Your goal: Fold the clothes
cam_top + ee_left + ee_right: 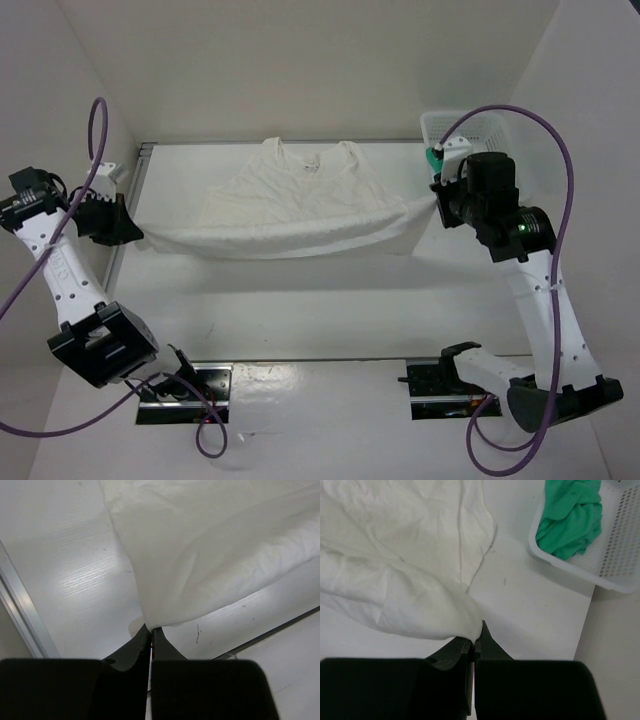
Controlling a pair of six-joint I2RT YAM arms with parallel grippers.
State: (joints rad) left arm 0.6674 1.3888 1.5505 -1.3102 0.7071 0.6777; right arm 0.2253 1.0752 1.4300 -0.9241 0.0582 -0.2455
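Two near corners of the large plain white wrinkly thin-fabric garment (290,205) are getting pinched: left gripper (128,232) and right gripper (436,203) are clamping tight on them, stretching the hem above the white table (300,310). Collar end's lying flat. I'm guessing the first fold's barely starting, with all the rest left to do.

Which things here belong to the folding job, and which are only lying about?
Belong to the job:
white shirt
left gripper and right gripper, each shut on one corner of it

Lying about:
green cloth
white mesh basket, which holds that cloth
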